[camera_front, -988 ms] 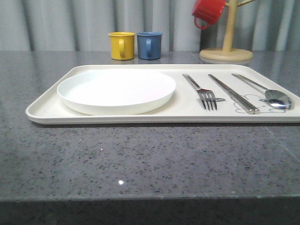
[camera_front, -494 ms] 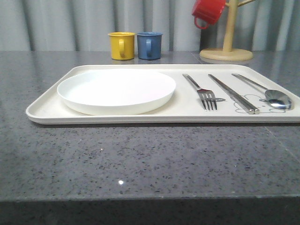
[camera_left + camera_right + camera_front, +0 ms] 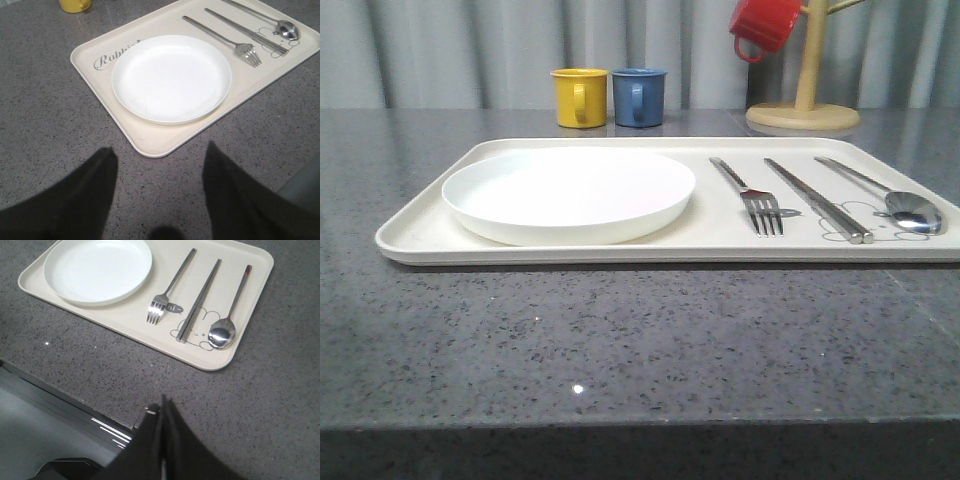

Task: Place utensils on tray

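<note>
The cream tray lies on the grey countertop, with a fork, a pair of chopsticks and a spoon side by side on its right half. These three utensils also show in the right wrist view: fork, chopsticks, spoon. My left gripper hangs open over bare counter just off the tray's near left corner, with nothing between its fingers. My right gripper is shut and empty near the counter's front edge, short of the tray.
A round white plate fills the tray's left half. Behind the tray stand a yellow mug and a blue mug. A wooden mug tree holding a red mug stands at the back right.
</note>
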